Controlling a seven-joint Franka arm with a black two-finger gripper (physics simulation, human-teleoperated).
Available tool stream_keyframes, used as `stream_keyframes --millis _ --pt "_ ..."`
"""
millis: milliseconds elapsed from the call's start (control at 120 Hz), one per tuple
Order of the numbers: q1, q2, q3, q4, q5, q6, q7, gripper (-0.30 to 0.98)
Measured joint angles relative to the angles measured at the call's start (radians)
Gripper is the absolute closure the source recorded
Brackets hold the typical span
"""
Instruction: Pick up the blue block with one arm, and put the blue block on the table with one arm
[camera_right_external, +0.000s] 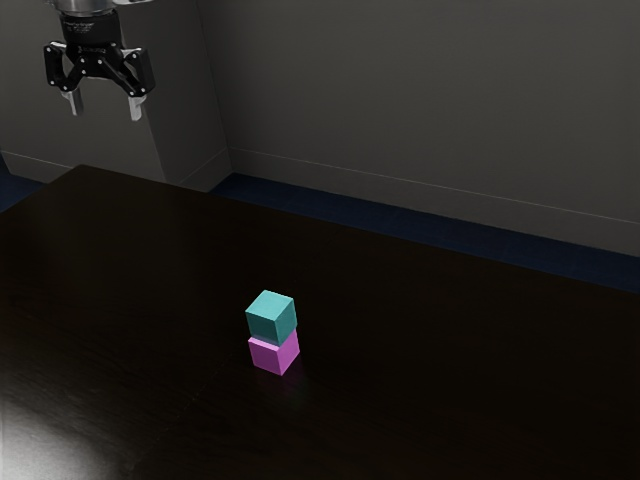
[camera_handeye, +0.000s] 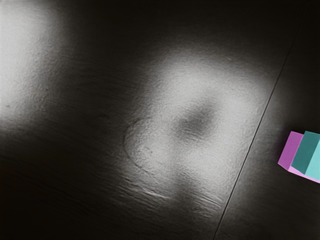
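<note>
Exterior view: arm (camera_right_external: 85, 5) cropped at eleven o'clock, above gripper (camera_right_external: 104, 115); table (camera_right_external: 400, 400) cropped at six o'clock. Pink block's (camera_right_external: 272, 356) top mostly hidden under blue-green block (camera_right_external: 271, 316). Wrist view: both blocks cut off by the edge.

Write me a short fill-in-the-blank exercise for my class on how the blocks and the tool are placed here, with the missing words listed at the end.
1. The blue-green block rests on ______ of the pink block.
2. The number of blocks stacked on the table is ______.
3. The two fingers of the tool stand ______, with nothing between them.

Missing words: top; two; apart.
</note>
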Motion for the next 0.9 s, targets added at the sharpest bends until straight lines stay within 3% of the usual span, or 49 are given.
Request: stream_keyframes --millis 133,242,317,400,517,692,825,900 --pt "0.001 0.003 -0.002 0.003 0.0 0.002 0.0 0.0" --pt "0.0 -0.027 -0.07 0.303 0.013 0.012 0.007 0.0" --pt "-0.011 -0.047 -0.127 0.353 0.019 0.014 0.021 0.0" --pt "-0.065 -0.049 -0.103 0.359 0.025 0.017 0.038 0.0" --pt "-0.077 -0.039 -0.084 0.181 0.026 0.04 0.057 0.0" --pt "-0.084 -0.127 -0.122 -0.361 0.022 0.228 0.014 0.0" --pt "-0.054 -0.127 -0.159 -0.475 0.045 0.316 -0.012 0.0" --pt "-0.055 -0.084 -0.173 -0.528 0.023 0.414 0.001 0.0"
